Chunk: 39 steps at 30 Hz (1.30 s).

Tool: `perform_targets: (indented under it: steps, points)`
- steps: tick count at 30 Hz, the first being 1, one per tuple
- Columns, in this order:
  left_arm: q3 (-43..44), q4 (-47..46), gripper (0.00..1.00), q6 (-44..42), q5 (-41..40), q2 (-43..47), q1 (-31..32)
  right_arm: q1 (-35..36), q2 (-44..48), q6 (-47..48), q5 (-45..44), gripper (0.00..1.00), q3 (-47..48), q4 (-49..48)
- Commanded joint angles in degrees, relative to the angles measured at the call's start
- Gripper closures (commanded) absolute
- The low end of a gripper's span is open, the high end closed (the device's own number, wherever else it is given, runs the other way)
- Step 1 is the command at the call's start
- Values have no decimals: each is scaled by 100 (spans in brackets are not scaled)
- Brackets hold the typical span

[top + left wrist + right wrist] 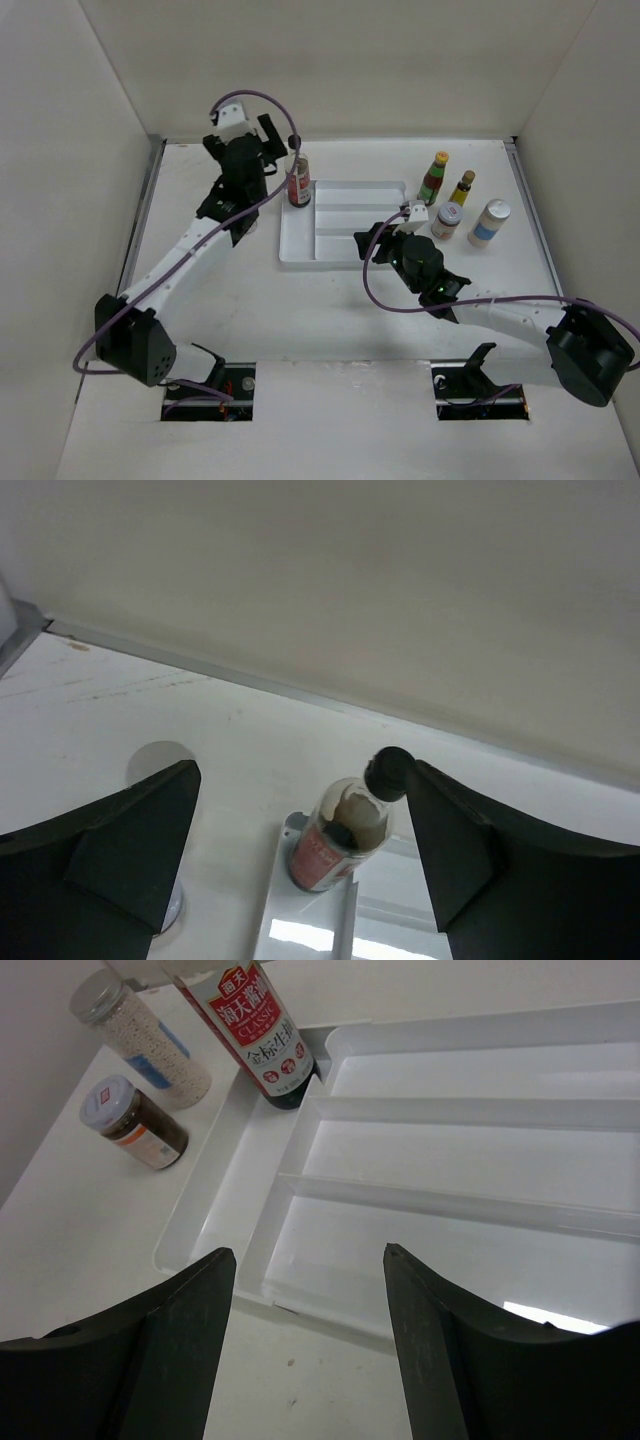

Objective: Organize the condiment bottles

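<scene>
1. On the white table [300,320] stand seven condiment containers and one white divided plastic tray [335,240]. Two arms reach in, each with one gripper.
2. Toward the far right corner are four containers. A green yellow-capped bottle [434,177] and an amber yellow-capped bottle [461,188] stand nearer the far edge. Just in front of them are a pale white-lidded jar [447,221] and a white-lidded blue-labelled shaker [489,222].
3. A black-capped red-labelled sauce bottle [298,183] stands at the tray's far left corner, seemingly inside its narrow end compartment.
4. Between the tray and the left edge stand a grain-filled shaker [140,1035] and a brown white-lidded jar [135,1120]. From above, the left arm [190,250] covers them.
5. All seven are upright, with long axes vertical and caps up.
6. The left gripper [300,778] is spread wide and empty above the sauce bottle, whose cap is just beside one finger.
7. The right gripper [305,1255] is released and empty over the tray's near edge.
</scene>
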<state>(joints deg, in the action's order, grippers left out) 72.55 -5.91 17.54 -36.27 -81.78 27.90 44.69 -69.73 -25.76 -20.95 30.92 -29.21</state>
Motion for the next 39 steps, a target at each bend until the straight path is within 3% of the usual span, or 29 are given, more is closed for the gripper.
perform_targets:
  steps: [1,5,9,26,34,36,39]
  points:
    - [-609,168,17,688,-135,337,-455,-8,92,-70,47,32,2,-410]
    - [-725,643,17,1041,260,67,-1115,-8,30,-70,47,32,20,-410]
    - [-462,802,18,1032,410,-592,-1379,-8,4,-70,47,31,37,-410]
    - [1331,1329,19,716,612,-2359,-1687,0,-155,-26,47,22,125,-366]
    - [1323,1497,21,777,700,-2501,-1722,0,-58,-43,47,20,72,-392]
    - [1323,1523,24,777,692,-2501,-1740,0,-101,-43,47,20,90,-392]
    - [1323,1514,44,777,692,-2518,-1740,0,-128,-26,47,20,116,-357]
